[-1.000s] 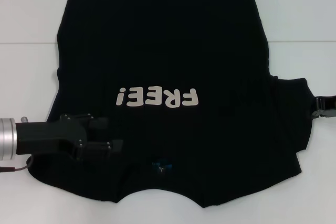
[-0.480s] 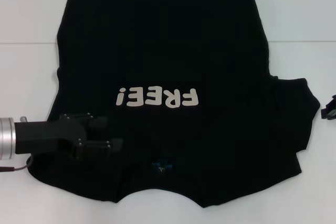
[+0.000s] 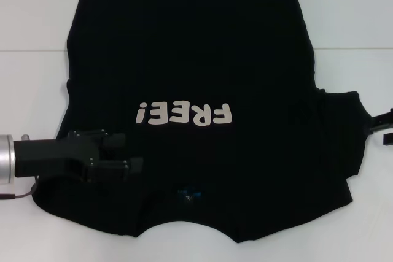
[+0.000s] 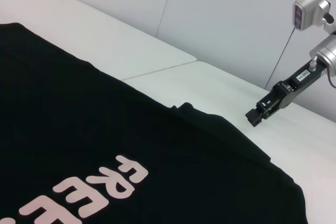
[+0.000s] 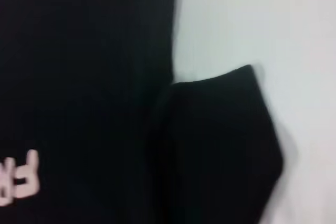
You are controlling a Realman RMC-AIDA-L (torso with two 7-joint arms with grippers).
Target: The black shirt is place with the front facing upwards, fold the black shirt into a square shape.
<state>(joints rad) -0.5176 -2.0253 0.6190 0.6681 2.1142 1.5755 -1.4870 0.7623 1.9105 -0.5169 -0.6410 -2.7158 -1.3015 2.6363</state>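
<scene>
A: In the head view, the large plain black short-sleeved cloth T-shirt (image 3: 196,108) with cream "FREE!" lettering lay flat, front up, on the white worktop (image 3: 37,90). The left gripper (image 3: 126,154) sat over the shirt's left shoulder area, the lettering just beyond its tip. Black on black, I could not tell how far its jaws stood apart or whether any cloth was in them.

B: And the right gripper (image 3: 384,128)?

A: At the frame's edge, just beside the right sleeve tip; its grip could not be read either.

B: The left wrist view?

A: Shirt (image 4: 105,156) and lettering below the camera, and the right gripper (image 4: 262,111) farther off, low beside the sleeve, seemingly apart from the cloth.

B: The right wrist view?

A: Only the sleeve (image 5: 220,140) and shirt body, blurred.

B: So the risks?

A: I judged that a thin pinch could slip, or catch one layer only. Uneven lifting between the two arms could skew the fold and bunch the shirt.
</scene>
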